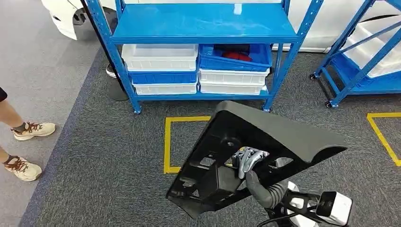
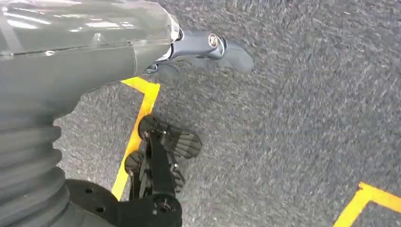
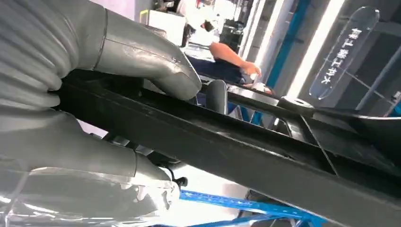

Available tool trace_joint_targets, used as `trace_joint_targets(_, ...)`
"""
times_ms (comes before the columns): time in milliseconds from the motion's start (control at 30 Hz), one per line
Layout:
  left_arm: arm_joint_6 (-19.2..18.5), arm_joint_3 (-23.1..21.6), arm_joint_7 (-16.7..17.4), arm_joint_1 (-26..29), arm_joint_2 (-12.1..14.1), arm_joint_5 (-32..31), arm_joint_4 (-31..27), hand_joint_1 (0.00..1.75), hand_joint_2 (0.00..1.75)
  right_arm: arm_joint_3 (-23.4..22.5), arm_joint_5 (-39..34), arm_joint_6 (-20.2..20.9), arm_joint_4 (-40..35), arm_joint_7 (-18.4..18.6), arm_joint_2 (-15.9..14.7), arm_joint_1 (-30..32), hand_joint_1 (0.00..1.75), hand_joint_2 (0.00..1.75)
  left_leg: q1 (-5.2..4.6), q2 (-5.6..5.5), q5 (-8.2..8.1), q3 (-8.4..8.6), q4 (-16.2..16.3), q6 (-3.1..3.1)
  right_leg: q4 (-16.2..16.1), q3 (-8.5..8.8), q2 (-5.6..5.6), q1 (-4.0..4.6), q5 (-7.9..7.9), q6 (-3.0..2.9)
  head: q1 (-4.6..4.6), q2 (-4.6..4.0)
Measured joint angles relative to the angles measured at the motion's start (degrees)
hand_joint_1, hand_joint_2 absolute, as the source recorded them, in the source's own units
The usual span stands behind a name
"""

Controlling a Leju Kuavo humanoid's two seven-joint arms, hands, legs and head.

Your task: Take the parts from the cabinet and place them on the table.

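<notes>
Closest to the head camera, low in the middle of its view, hangs a large black plastic part, a flat moulded panel with holes and ribs on its back, tilted so its broad smooth face looks down and away. It is off the ground, above the dark grey carpet, and clear of the shelving.

At the far left of the head view a person's legs in tan sneakers stand on the lighter floor. Next comes the blue metal cabinet, its lower shelf stacked with white bins and blue bins; one blue bin holds something red. Yellow tape marks a square on the carpet in front of it, partly hidden behind the panel.

The left hand hangs over the carpet in its wrist view, one dark finger reaching out with nothing in it; whether the other fingers are spread or curled I cannot tell.

Further right, the right hand grips the black part from beneath, fingers wrapped over a rib near its middle. Its wrist view shows the thick grey thumb pressed on one side of the panel's edge and the fingers on the other. At the far right stands a second blue rack.
</notes>
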Motion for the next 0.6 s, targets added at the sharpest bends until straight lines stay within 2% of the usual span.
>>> trace_joint_targets(33,-0.17,0.00,0.00,-0.09,0.00,-0.04,0.00,0.00,1.75,-0.20,0.00,-0.07,-0.26,0.00,0.00,-0.22,1.75,1.75,0.08,0.16,0.40,0.08,-0.38,0.39,1.01,-0.43,0.27,-0.30,-1.14,0.35,0.02,0.00)
trace_joint_targets(67,-0.28,0.00,0.00,-0.16,0.00,-0.07,0.00,0.00,1.75,-0.31,-0.11,-0.07,-0.46,0.00,0.00,-0.45,1.75,1.75,0.09,0.23,0.60,-0.14,-0.40,0.72,3.82,-1.69,0.36,-0.37,-3.26,0.54,0.00,0.00)
trace_joint_targets(133,-0.37,0.00,0.00,-0.17,0.00,-0.09,0.00,0.00,1.75,-0.68,-0.63,-0.05,-0.44,-0.02,0.00,-0.41,1.75,1.75,0.01,0.44,0.84,-0.60,-0.35,0.92,12.92,-5.83,0.45,-0.71,-7.70,0.91,0.00,0.00)
trace_joint_targets(167,-0.37,0.00,0.00,-0.14,0.02,-0.09,0.00,0.00,1.75,-0.83,-0.81,0.11,-0.44,0.00,0.00,-0.34,1.75,1.75,-0.02,0.56,0.95,-0.87,-0.26,0.89,17.00,-7.76,0.46,-0.85,-8.93,1.11,0.00,0.00)
trace_joint_targets(200,-0.37,0.00,0.02,-0.12,0.02,-0.09,0.00,0.00,1.75,-1.01,-0.83,0.18,-0.44,0.00,-0.02,-0.30,1.75,1.75,-0.02,0.73,1.04,-1.08,-0.11,0.86,18.02,-8.23,0.46,-0.96,-8.53,1.22,0.00,0.00)
trace_joint_targets(233,-0.31,0.00,0.09,-0.08,0.02,-0.09,0.00,0.00,1.75,-1.05,-0.81,0.20,-0.44,0.00,-0.02,-0.30,1.75,1.75,-0.02,0.98,1.05,-1.22,0.11,0.83,16.04,-7.17,0.42,-1.12,-6.81,1.29,0.00,0.00)
trace_joint_targets(267,-0.31,0.00,0.13,-0.05,0.02,-0.07,0.00,0.00,1.75,-1.09,-0.75,0.17,-0.44,0.00,-0.02,-0.27,1.75,1.75,-0.01,1.22,1.03,-1.30,0.29,0.80,11.92,-5.00,0.26,-1.21,-4.44,1.28,0.00,0.00)
trace_joint_targets(300,-0.31,0.00,0.15,-0.05,0.00,-0.07,0.00,0.00,1.75,-1.09,-0.70,0.15,-0.44,0.00,-0.02,-0.28,1.75,1.75,-0.01,1.44,0.98,-1.33,0.53,0.68,6.19,-1.98,-0.34,-1.24,-1.86,1.12,0.00,0.00)
trace_joint_targets(333,-0.31,0.00,0.15,-0.06,0.02,-0.07,0.00,0.00,1.75,-1.09,-0.70,0.15,-0.48,0.00,-0.02,-0.32,1.75,1.75,-0.08,1.63,0.95,-1.35,0.76,0.38,1.31,0.69,-2.11,-1.13,-0.57,0.84,0.00,0.00)
trace_joint_targets(367,-0.31,0.00,0.15,-0.05,0.02,-0.07,0.00,0.00,1.75,-1.09,-0.70,0.15,-0.46,0.00,-0.02,-0.37,1.75,1.75,-0.52,1.75,0.86,-1.46,1.06,0.02,0.39,0.82,-3.28,-0.68,-1.29,0.45,0.00,0.00)
trace_joint_targets(400,-0.31,0.00,0.15,-0.02,0.02,-0.07,0.00,0.00,1.75,-1.09,-0.70,0.13,-0.50,-0.02,-0.02,-0.34,1.75,1.75,-0.48,1.98,0.99,-1.57,1.04,-0.35,0.42,0.45,-2.16,-0.59,-0.89,0.11,0.00,0.00)
trace_joint_targets(467,-0.31,0.00,0.15,-0.01,0.02,-0.07,0.00,0.00,1.75,-1.14,-0.66,0.13,-0.54,0.00,-0.07,-0.31,1.75,1.75,-0.39,2.78,1.28,-1.53,0.85,-0.91,0.56,-0.01,-1.36,-0.48,-0.58,-0.39,0.00,0.00)
trace_joint_targets(500,-0.31,0.00,0.15,-0.07,0.06,-0.07,0.00,0.00,1.75,-1.14,-0.59,0.02,-0.59,0.00,-0.07,-0.32,1.75,1.75,-0.57,3.20,1.36,-1.55,0.84,-1.31,0.14,-0.15,-0.95,-0.78,-0.10,-0.95,0.00,0.00)
trace_joint_targets(533,-0.31,0.00,0.18,-0.07,0.09,0.00,0.00,0.00,1.75,-1.14,-0.20,-0.20,-0.63,-0.02,-0.07,-0.35,1.75,1.75,-0.21,2.25,0.44,-1.94,1.64,-1.72,-0.06,-0.14,-0.83,-1.04,0.33,-1.32,0.00,0.00)
trace_joint_targets(567,-0.26,0.00,0.20,0.05,0.09,0.15,0.00,0.00,1.75,-1.14,0.22,-0.48,-0.65,0.00,-0.07,-0.47,1.75,1.75,-0.21,1.15,-1.74,-2.88,3.92,-1.95,-0.09,-0.44,-0.38,-1.04,0.60,-1.67,0.00,0.00)
trace_joint_targets(600,-0.11,0.02,0.31,0.07,0.09,0.42,0.00,0.00,1.75,-1.14,0.50,-0.74,-0.63,0.00,-0.07,-0.47,1.75,1.75,-0.11,0.57,-4.39,-4.46,8.04,-2.09,-0.09,-0.72,-0.13,-0.99,0.78,-1.92,0.00,0.00)
